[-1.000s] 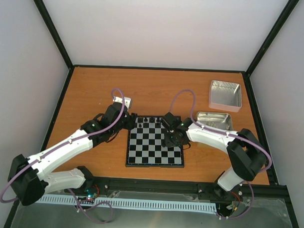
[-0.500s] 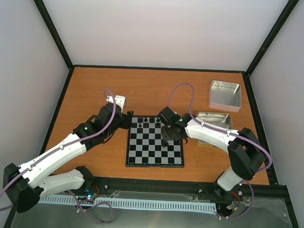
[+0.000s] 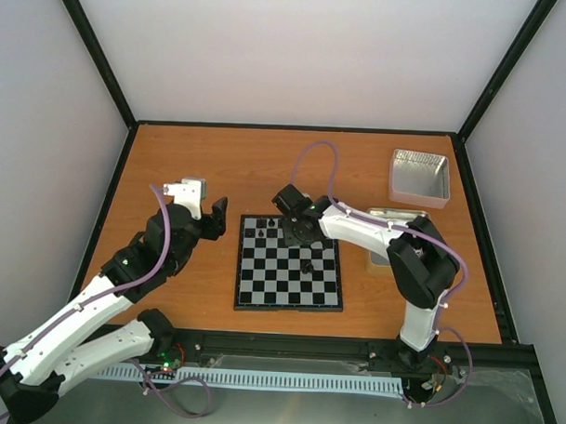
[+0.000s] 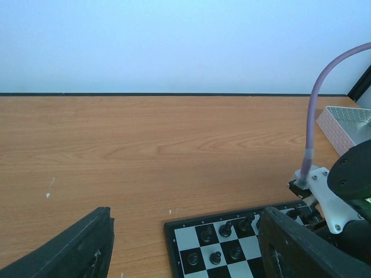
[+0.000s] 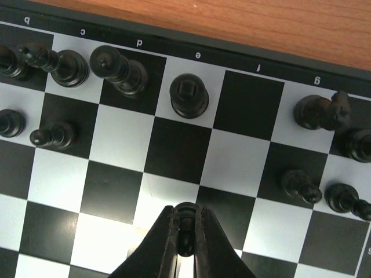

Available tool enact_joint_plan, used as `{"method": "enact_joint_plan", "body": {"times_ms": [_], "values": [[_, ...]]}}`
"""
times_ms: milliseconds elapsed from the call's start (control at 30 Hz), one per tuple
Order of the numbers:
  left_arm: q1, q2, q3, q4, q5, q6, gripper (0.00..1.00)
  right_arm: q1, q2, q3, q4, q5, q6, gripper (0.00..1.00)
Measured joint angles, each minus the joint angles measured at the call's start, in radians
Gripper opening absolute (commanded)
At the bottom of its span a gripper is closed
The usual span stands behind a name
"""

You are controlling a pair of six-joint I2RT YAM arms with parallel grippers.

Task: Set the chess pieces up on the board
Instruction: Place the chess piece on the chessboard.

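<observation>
Along the far edge of the board (image 3: 288, 277), two rows of pieces (image 5: 188, 95) stood part-filled, gaps remaining; right hand (image 5: 186, 229) pinched another piece (image 5: 185, 212), left hand (image 3: 214, 217) spread, empty.

The board's (image 3: 271, 291) near half is open to me, bar one lone piece (image 3: 306, 267) mid-board. The far two rows are tight — chess pieces (image 5: 189, 95) crowd them, with gaps only at f and mid second row. My right gripper (image 5: 185, 225), clamped on a black piece (image 5: 185, 211), hangs just short of them. The left gripper (image 3: 218, 217) hovers, jaws apart, over bare table (image 3: 173, 162) beside the board's far left corner.
</observation>
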Motion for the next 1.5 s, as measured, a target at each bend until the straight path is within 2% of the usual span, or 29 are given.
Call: {"method": "enact_joint_plan", "body": {"times_ms": [1233, 1500], "values": [[0.000, 0.028, -0.017, 0.014, 0.002, 0.004, 0.70, -0.066, 0.095, 0.043, 0.029, -0.001, -0.024, 0.08], [0.000, 0.030, -0.017, 0.014, 0.001, 0.006, 0.70, -0.069, 0.095, 0.043, 0.023, 0.007, -0.012, 0.21]]}}
